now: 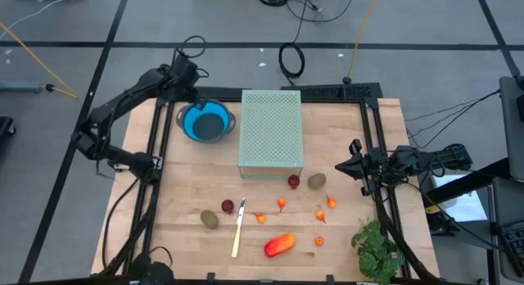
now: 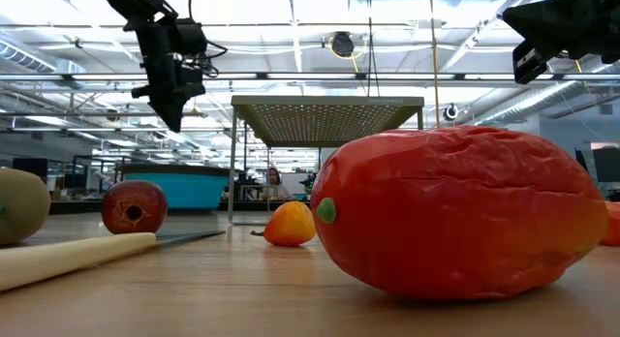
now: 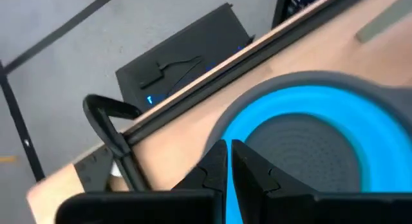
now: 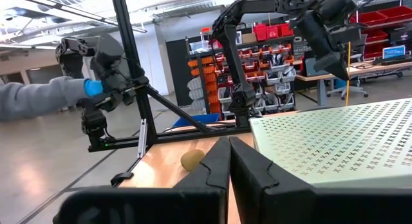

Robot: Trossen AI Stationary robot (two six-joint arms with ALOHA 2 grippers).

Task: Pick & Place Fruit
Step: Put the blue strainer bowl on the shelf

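Two dark arms wait apart from the fruit on the pale wooden table. The left gripper hangs at the table's far left corner, beside the round blue collapsible bowl; its fingers are pressed together and hold nothing. The right gripper sits at the table's right edge, pointing inward toward the olive-brown kiwi-like oval, its fingers likewise closed and empty.

Between bowl and right arm stands a pale green perforated metal stand. Just in front of its near right corner lies a dark red ball, with the kiwi-like oval beside it. Toward the near left lie a second dark red ball and a second olive-brown oval, touching or nearly so. A slim pale-handled knife lies beside them. Several tiny orange bits are scattered across the middle, and the larger red-orange oblong fruit rests near the front edge. A leafy green bunch sits at the near right corner.

In the right wrist view, a person's grey sleeve shows beyond the table. No writing can be read anywhere.
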